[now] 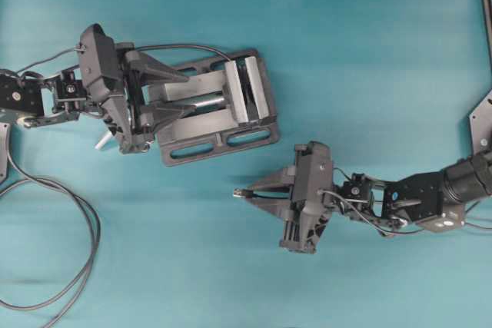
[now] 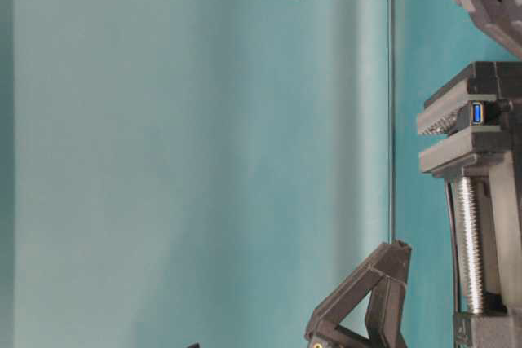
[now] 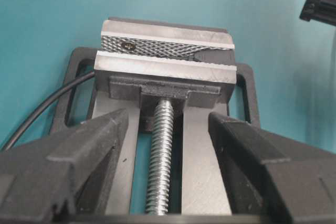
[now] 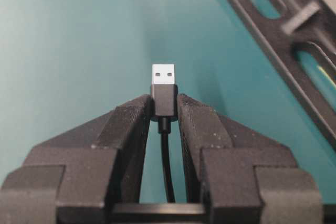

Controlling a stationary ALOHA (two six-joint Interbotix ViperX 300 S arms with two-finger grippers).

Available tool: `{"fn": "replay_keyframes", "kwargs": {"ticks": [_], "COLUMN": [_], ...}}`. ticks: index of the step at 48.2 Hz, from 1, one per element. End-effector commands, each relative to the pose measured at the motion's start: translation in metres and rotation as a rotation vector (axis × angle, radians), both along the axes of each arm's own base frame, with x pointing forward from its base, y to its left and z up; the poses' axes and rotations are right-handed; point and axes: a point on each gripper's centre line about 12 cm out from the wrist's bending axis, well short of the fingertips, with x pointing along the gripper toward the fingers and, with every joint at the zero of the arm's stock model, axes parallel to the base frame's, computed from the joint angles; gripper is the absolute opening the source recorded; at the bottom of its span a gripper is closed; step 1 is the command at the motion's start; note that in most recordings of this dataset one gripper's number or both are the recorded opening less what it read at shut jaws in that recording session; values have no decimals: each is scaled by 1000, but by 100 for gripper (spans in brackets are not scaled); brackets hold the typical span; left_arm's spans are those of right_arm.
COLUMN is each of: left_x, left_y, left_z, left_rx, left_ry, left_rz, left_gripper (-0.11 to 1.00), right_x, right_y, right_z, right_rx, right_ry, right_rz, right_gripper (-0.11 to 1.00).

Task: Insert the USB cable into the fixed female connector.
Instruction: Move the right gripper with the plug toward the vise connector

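Two grippers work over one teal table, and one grey metal vise sits on it, left of the middle in the overhead view. The left gripper hangs above the vise's screw end with its two fingers spread wide and nothing between them; in the left wrist view each finger stands to one side of the single silvery threaded screw.

One fixed female connector is clamped between the vise's two jaw plates. From table level its blue-lined opening shows at the side of the jaws; in the left wrist view it is only a small dark piece wedged at the right end of the gap. One thin dark cable curves away from the vise toward the lower left of that view.

The right gripper is below and right of the vise in the overhead view, well apart from it, with its two fingers closed on the plug of the one USB cable. The dark plug body is pinched between the fingertips; the silvery metal tip juts out past them, two small square holes facing the camera. The cable runs straight back between the fingers. A slotted edge of the vise base crosses the upper right corner of the right wrist view, blurred.
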Motion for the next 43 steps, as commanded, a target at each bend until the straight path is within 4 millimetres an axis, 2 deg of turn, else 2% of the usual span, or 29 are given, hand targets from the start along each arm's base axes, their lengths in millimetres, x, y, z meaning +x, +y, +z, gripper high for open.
{"fn": "replay_keyframes", "kwargs": {"ticks": [1,12,31,43], "left_x": [-2,-6,-11,-19], "left_y": [0,0,5,5], "left_z": [3,-1,-5,-11], "left_rx": [9,6,6,4], "left_ry": [-6,15,36,58], "left_rz": [-4,-2,15,18], "left_gripper": [77,77,77,77], "right_x": [3,-3,12,9], "right_y": [1,-1,4,6], "right_z": [19,17,14,16], "right_rx": [34,16,-32,-96], "right_ry": [-64,-43,54,89], "right_rz": [-58,-183,-407,-596], "right_gripper": [21,21,21,21]}}
